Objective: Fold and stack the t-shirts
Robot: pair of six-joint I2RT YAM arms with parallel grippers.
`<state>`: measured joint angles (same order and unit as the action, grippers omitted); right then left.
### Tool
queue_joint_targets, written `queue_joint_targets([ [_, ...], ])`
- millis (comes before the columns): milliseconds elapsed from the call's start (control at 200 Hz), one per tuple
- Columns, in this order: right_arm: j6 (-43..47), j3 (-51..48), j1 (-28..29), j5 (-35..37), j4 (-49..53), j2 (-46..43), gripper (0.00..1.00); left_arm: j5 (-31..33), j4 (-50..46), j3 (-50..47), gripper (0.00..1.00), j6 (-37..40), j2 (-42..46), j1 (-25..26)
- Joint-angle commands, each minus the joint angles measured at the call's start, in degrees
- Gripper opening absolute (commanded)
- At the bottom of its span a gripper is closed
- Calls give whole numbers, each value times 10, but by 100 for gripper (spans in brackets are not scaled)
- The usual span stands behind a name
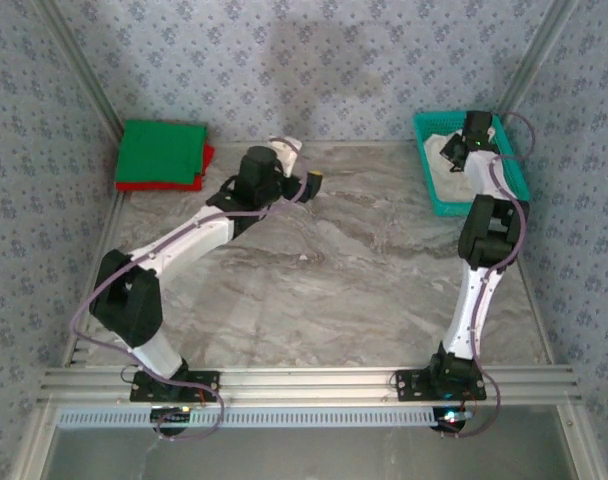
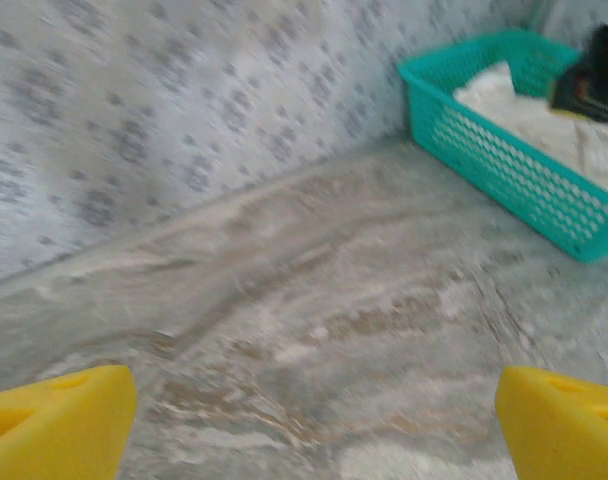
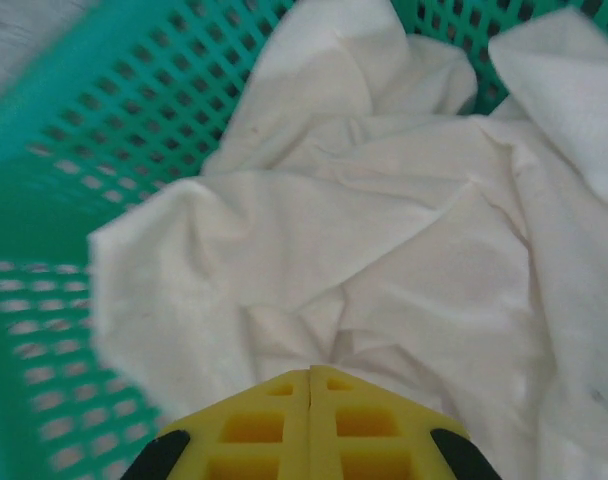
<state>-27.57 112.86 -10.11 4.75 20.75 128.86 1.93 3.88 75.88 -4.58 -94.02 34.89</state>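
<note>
A wrinkled off-white t-shirt [image 3: 384, 220] lies bunched inside the teal mesh basket [image 3: 104, 100] at the table's back right [image 1: 436, 200]. My right gripper [image 3: 311, 372] reaches down into the basket [image 1: 454, 150], its yellow fingers pressed together with that cloth lying loose beyond their tips. A green t-shirt [image 1: 162, 150] folded square lies on a red one [image 1: 164, 185] at the back left corner. My left gripper [image 1: 309, 185] hovers over the back middle of the table, its fingers [image 2: 54, 420] wide apart and empty, facing the basket [image 2: 504, 150] and the off-white t-shirt [image 2: 524, 100].
The marble tabletop [image 1: 334, 270] spreads between the two arms. Patterned walls [image 1: 314, 70] close in the back and both sides. The metal rail [image 1: 304, 380] with the arm bases runs along the near edge.
</note>
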Motion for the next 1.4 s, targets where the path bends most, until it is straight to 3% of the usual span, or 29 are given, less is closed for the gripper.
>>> queue_joint_targets([
  [0, 25, -33, 26, 33, -61, -119, 0, 15, 41, -15, 92, -28, 20, -16],
  [345, 131, -36, 95, 115, -57, -289, 0, 17, 96, -72, 92, -35, 88, -31],
  [465, 160, 48, 114, 110, 16, -288, 0, -6, 103, -79, 92, -40, 106, -53],
  [545, 149, 31, 108, 111, 6, -281, 0, -10, 96, -85, 92, -31, 113, -61],
  [565, 140, 25, 104, 108, 9, -276, 2, -10, 97, -89, 93, -26, 114, -61],
  [620, 121, 24, 84, 86, 34, -252, 27, -12, 96, -95, 94, -17, 113, -61],
  [650, 103, 29, 71, 76, 51, -237, 35, -17, 91, -94, 95, -15, 111, -61],
  [929, 21, 37, -5, -4, 69, -108, 63, -82, 57, -83, 96, -30, 94, -55],
  [1054, 1, 92, -27, -42, 101, -29, 70, -84, 50, -82, 96, -32, 78, -46],
  [1394, -30, 260, -33, -105, 151, 167, 77, -89, 56, -71, 97, -32, 39, -34],
])
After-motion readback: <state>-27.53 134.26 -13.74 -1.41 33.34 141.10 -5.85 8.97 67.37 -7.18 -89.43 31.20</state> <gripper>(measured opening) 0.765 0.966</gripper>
